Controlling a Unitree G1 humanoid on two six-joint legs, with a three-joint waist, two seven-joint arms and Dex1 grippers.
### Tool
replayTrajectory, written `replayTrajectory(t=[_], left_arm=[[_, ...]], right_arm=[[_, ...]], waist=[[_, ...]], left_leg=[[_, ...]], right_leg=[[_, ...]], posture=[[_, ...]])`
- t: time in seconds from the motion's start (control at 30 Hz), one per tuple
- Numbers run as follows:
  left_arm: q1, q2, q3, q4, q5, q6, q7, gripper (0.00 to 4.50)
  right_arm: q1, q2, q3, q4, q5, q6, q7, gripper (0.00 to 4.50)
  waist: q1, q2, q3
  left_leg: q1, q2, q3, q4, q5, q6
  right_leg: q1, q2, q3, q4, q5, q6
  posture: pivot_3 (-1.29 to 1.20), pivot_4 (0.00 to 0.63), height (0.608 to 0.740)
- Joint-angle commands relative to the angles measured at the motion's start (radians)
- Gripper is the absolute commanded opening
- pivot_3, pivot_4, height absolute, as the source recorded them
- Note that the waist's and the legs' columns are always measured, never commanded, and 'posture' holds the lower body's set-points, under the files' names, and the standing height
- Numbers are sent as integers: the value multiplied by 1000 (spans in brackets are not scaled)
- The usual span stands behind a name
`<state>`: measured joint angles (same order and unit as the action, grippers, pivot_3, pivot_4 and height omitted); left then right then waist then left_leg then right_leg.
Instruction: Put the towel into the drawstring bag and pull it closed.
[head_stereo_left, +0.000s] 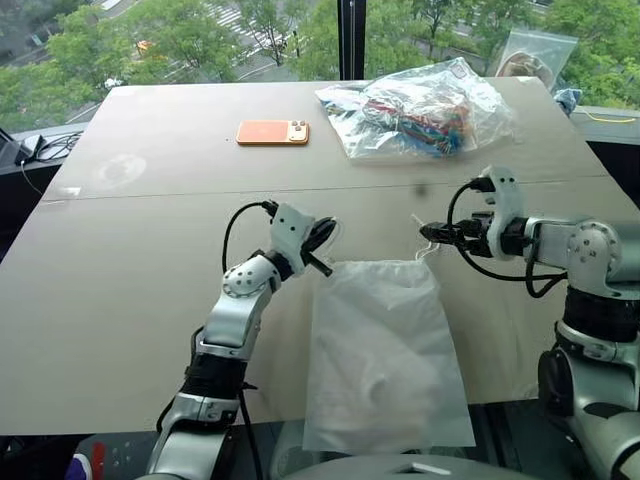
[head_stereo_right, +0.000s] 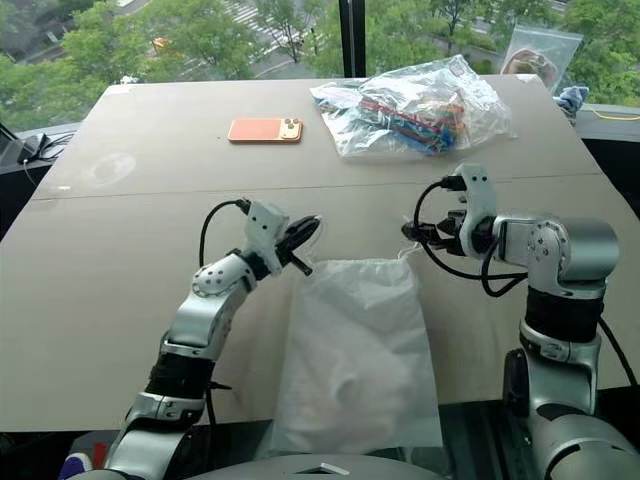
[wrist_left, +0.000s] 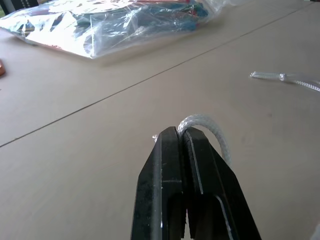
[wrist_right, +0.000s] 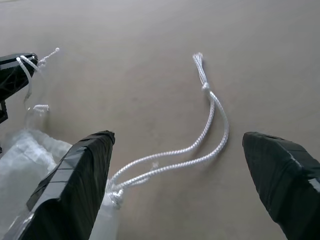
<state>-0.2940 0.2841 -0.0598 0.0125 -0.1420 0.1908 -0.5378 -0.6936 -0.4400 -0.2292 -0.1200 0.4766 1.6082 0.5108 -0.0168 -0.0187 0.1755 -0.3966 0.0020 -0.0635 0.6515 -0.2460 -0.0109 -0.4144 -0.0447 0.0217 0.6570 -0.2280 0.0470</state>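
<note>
The drawstring bag (head_stereo_left: 380, 350) lies flat near the table's front edge, and its lower end hangs over that edge. Its gathered mouth (head_stereo_left: 378, 268) faces away from me. A soft rounded bulge shows through the fabric low down; the towel itself is hidden. My left gripper (wrist_left: 181, 134) is shut on a loop of white cord at the left end of the mouth, and it also appears in the head views (head_stereo_left: 322, 264). My right gripper (head_stereo_left: 428, 234) hovers at the right end of the mouth, open. Between its fingers (wrist_right: 75, 175) the knotted cord (wrist_right: 202, 145) lies loose on the table.
An orange phone (head_stereo_left: 272, 132) lies at the back centre. A clear plastic bag of colourful items (head_stereo_left: 420, 110) sits at the back right, with another plastic bag (head_stereo_left: 535, 55) behind it. Cables (head_stereo_left: 40, 148) lie off the table's left side. Bare tabletop (head_stereo_left: 120, 300) stretches to the left.
</note>
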Motion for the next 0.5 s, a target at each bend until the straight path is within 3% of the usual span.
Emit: replayTrajectory(t=[0.03, 0.23, 0.5], left_arm=[[19, -6, -8, -71, 0, -5, 13, 0], [40, 5, 6, -102, -3, 15, 24, 0], [42, 33, 25, -93, -8, 10, 12, 0]], right_arm=[[-11, -24, 10, 70, 86, 6, -12, 4445], [-40, -14, -14, 227, 152, 6, -48, 4445], [-49, 36, -24, 292, 223, 6, -67, 4445]], waist=[[0, 0, 0], [-4, 0, 0], [-28, -1, -1]], left_leg=[[0, 0, 0, 0, 0, 0], [1, 0, 0, 0, 0, 0], [2, 1, 1, 0, 0, 0]], right_leg=[[0, 0, 0, 0, 0, 0], [0, 1, 0, 1, 0, 0], [0, 2, 1, 2, 0, 0]], posture=[[0, 150, 740], [0, 150, 740], [0, 150, 740]])
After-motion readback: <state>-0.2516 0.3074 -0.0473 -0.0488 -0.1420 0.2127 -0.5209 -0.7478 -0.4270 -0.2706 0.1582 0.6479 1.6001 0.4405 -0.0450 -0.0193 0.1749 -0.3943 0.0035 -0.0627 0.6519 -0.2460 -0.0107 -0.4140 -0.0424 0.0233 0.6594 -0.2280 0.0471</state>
